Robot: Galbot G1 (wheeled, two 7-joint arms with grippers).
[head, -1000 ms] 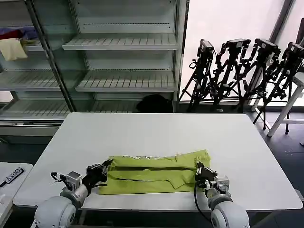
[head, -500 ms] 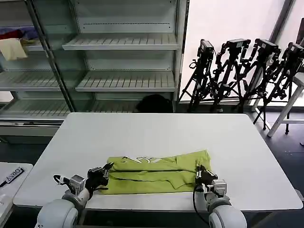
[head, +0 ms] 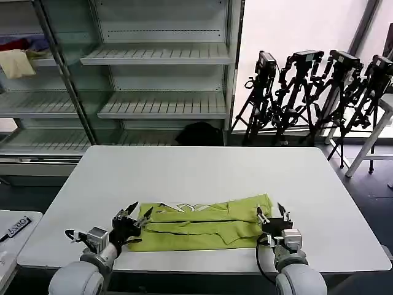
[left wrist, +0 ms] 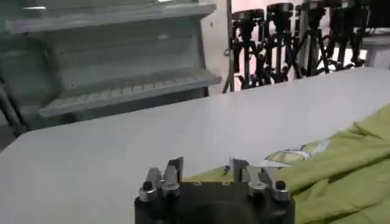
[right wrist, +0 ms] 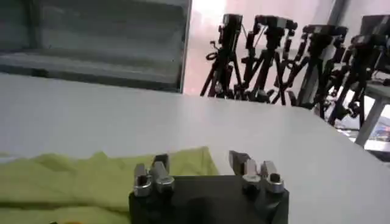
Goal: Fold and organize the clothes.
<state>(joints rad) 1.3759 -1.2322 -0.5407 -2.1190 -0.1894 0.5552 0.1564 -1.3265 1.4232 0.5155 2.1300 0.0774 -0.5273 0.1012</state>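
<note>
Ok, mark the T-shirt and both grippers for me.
T-shirt [head: 202,224]: head view, middle of the folded cloth.
Left gripper [head: 133,212]: head view, between its open fingertips.
Right gripper [head: 272,213]: head view, between its open fingertips.

The head view looks forward and down from above the near edge of the white rectangular table [head: 202,166], taking in its whole top, with grey metal shelving [head: 159,80] and black camera tripods [head: 313,92] beyond. Each wrist view sits low, close over the table [left wrist: 152,140] [right wrist: 122,115], facing its far edge; all three share the folded lime-green cotton T-shirt [head: 202,222] [left wrist: 341,164] [right wrist: 73,176].
</note>
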